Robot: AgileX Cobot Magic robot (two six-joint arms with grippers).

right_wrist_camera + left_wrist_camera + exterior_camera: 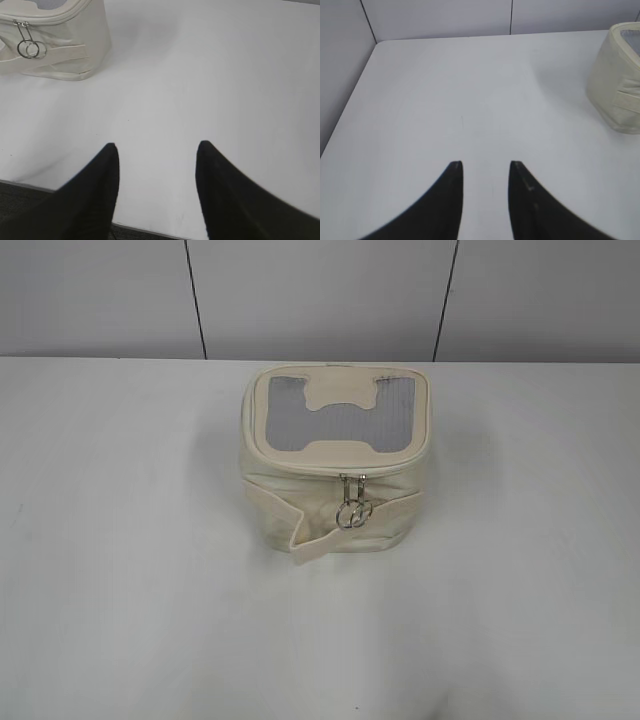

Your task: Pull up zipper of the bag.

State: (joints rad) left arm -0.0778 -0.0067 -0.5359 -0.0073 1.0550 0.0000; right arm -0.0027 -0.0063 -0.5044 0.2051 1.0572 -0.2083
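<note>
Two small silver metal pulls point(353, 502) with round rings hang side by side at the front centre of the cream zipper track point(300, 466) running round the lid edge. Small boxy cream-white soft bag point(335, 495) sits upright on the white counter point(120, 570), toward the rear centre; grey mesh lid panel point(285, 425) with cream H-shaped patch point(340, 405) faces up. Wide cream strap point(290, 520) wraps the front, its loose end sticking out at lower left. Left gripper point(486, 167): black fingers apart, nothing between them, above bare counter, bag well off to its right. Right gripper point(157, 150): fingers wider apart, empty, bag well off to its upper left.
</note>
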